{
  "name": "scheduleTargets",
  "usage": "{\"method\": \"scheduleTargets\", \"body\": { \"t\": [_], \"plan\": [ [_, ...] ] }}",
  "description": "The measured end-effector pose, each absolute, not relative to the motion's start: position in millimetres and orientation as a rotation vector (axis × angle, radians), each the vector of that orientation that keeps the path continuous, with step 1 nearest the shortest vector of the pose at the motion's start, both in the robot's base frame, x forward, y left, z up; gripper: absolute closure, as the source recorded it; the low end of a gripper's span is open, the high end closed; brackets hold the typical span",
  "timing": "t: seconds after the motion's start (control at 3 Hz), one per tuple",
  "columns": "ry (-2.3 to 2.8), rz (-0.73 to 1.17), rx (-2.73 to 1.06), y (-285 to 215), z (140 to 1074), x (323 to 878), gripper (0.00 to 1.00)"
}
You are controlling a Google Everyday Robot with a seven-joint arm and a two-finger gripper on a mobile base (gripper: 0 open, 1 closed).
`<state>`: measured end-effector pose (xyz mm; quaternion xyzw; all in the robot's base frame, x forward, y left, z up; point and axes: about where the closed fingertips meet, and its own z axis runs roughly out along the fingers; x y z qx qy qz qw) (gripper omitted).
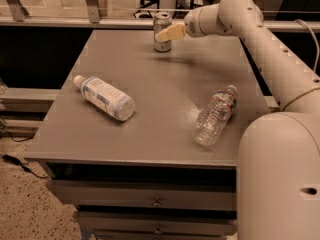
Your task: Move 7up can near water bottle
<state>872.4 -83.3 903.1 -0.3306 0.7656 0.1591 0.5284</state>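
Observation:
The 7up can point(161, 28) stands upright near the far edge of the grey table point(155, 84), silver with a pale label. My gripper point(164, 34) reaches in from the right at can height, and its tan fingers point(171, 33) overlap the can's right side. The water bottle point(215, 115) lies on its side at the right of the table, clear and crinkled, its white cap pointing to the far right. The can is well apart from the water bottle.
A stouter bottle point(105, 97) with a large white-blue label lies on its side at the table's left. A rail point(75, 21) runs behind the far edge. Drawers point(150, 199) sit under the table's front. My white arm point(280, 74) spans the right side.

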Motion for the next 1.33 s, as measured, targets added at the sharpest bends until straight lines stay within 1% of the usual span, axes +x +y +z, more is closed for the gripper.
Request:
{"method": "scheduleTargets", "body": {
  "t": [0.33,1.0,1.33],
  "plan": [
    [1.825,0.406,-0.786,-72,901,881,0.13],
    [1.829,0.488,-0.782,-66,909,875,0.60],
    [1.820,0.543,-0.789,-73,921,853,0.83]
  ]
}}
